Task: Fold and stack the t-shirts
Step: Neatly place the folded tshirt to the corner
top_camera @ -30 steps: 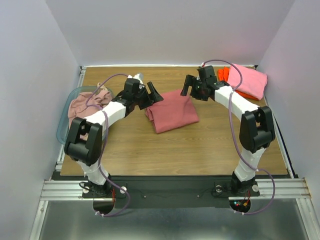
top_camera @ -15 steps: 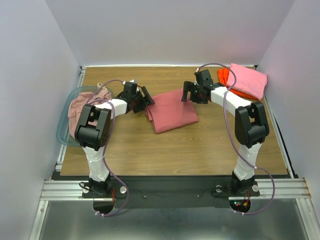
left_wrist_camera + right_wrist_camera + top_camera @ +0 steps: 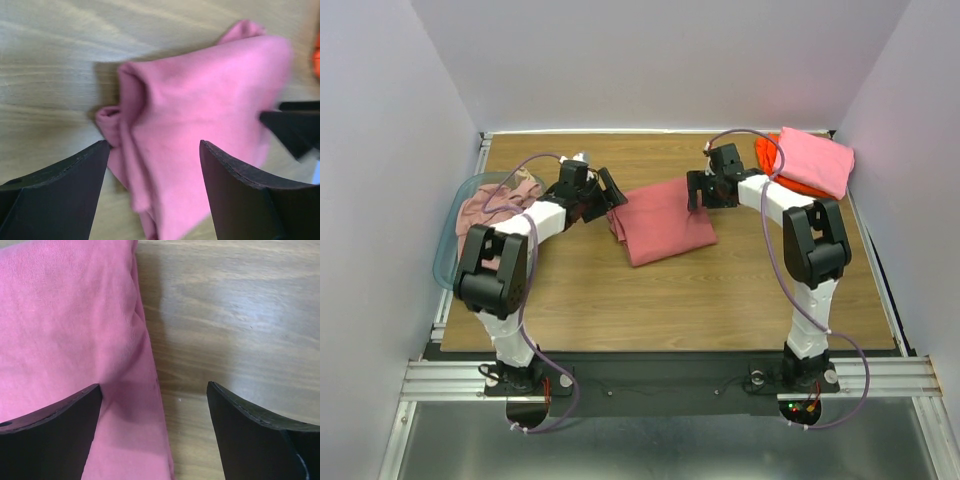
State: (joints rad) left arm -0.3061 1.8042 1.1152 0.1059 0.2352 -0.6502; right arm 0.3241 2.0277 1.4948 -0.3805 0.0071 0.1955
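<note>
A folded salmon-red t-shirt [image 3: 662, 222] lies in the middle of the wooden table. My left gripper [image 3: 610, 190] is open at its left edge, jaws over the bunched folds [image 3: 165, 150]. My right gripper [image 3: 698, 190] is open at the shirt's far right corner, one jaw over the cloth [image 3: 75, 340], the other over bare wood. A bright pink shirt [image 3: 815, 160] lies folded on an orange one [image 3: 768, 152] at the far right. Pale pink and beige shirts [image 3: 495, 205] are heaped in the basket at left.
A translucent blue-green basket [image 3: 447, 255] stands at the table's left edge. The table [image 3: 720, 290] has bare wood in front of the salmon-red shirt. Walls close in the back and both sides.
Both arms have come down a little toward the table. The left gripper has drawn a little left off the shirt and the right gripper has come down to the shirt's far right corner. The shirt lies unmoved.
</note>
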